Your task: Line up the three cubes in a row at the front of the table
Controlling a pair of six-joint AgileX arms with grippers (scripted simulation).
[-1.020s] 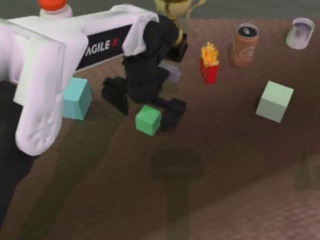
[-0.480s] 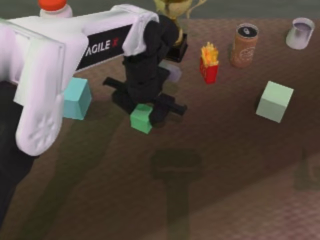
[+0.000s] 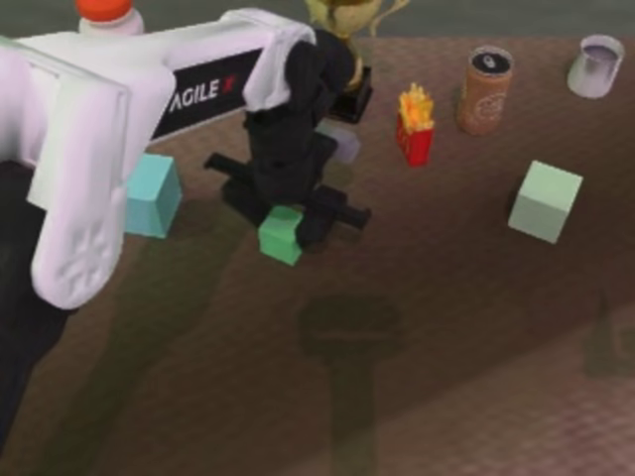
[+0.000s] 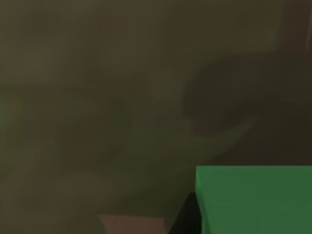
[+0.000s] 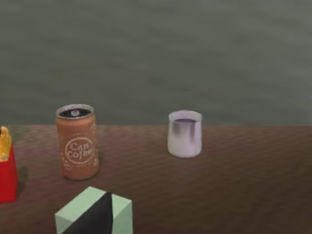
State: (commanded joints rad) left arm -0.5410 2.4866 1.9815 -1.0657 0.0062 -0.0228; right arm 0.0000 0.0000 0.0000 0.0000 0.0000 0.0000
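My left gripper (image 3: 288,213) is shut on the small bright-green cube (image 3: 279,236) near the middle of the table (image 3: 446,327). That cube (image 4: 253,200) fills a corner of the left wrist view, with a dark finger edge against its side. The large cyan cube (image 3: 151,193) stands at the left, partly hidden under my left arm. At the right sits the pale mint-green cube (image 3: 545,201), apart from the others. In the right wrist view a dark part of my right gripper (image 5: 95,222) overlaps the mint cube (image 5: 122,212). The right arm is out of the top view.
Along the back stand an orange-capped bottle (image 3: 106,12), a gold trophy (image 3: 342,20), a red box of fries (image 3: 416,124), a brown coffee can (image 3: 485,89) and a metal cup (image 3: 596,65). A small grey block (image 3: 342,144) lies just behind the left gripper.
The left gripper's fingers, spread wide a second ago, have closed on the bright-green cube, which shifted slightly left. Nothing has moved in the last half second.
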